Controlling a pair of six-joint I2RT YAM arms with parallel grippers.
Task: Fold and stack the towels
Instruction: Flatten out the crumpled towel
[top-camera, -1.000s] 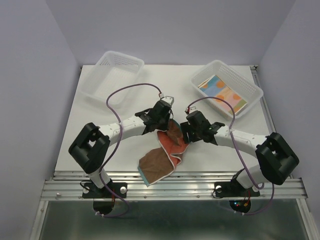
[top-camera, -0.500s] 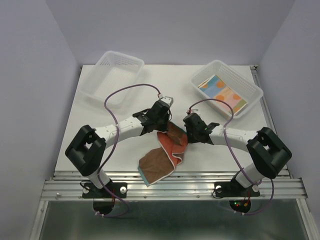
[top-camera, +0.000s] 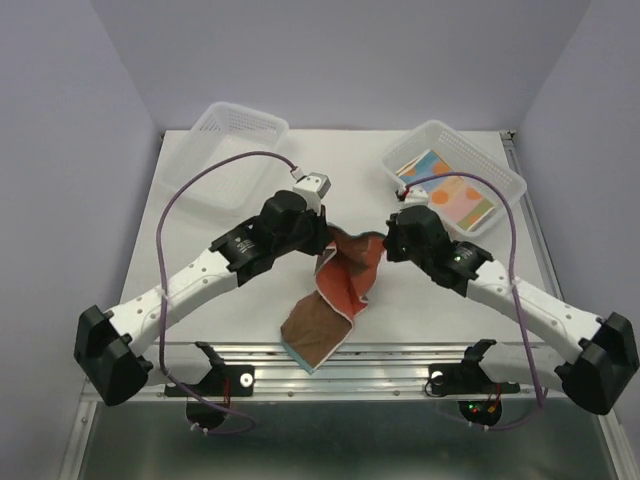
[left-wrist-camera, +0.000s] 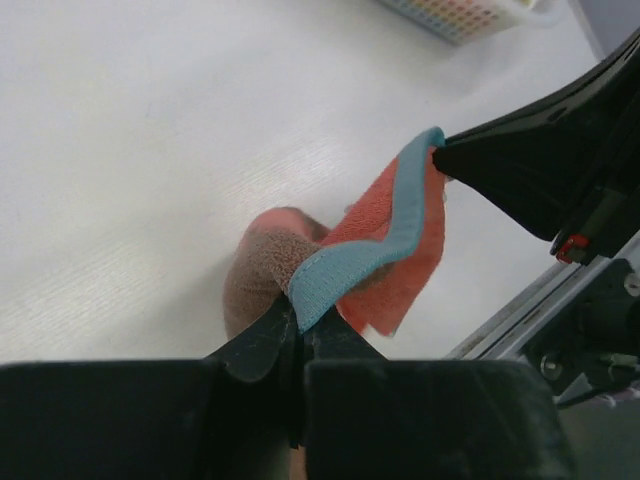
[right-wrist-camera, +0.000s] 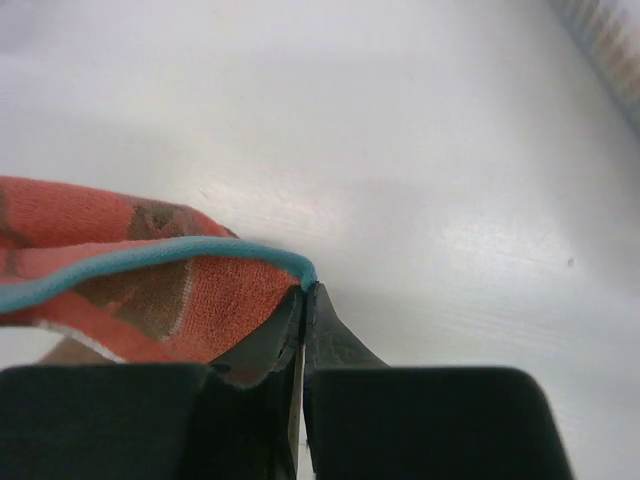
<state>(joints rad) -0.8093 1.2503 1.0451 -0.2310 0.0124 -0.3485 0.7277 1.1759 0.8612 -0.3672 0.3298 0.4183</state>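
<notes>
Towel (top-camera: 338, 290), patterned in brown and orange, hangs between the two arms above the middle of the bench (top-camera: 250, 312). Its teal hem is held up and its lower end droops to the near edge. The left gripper (left-wrist-camera: 297, 325) has its jaws clenched on one end of the hem, and the right gripper (right-wrist-camera: 303, 298) pinches the other. A pastel spotted towel (top-camera: 450, 190) lies in the right-hand basket (top-camera: 480, 152).

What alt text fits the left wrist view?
The left tool is shut on the teal-trimmed edge of an orange and brown towel, held over the white table. The right tool pinches the same edge at upper right.
</notes>
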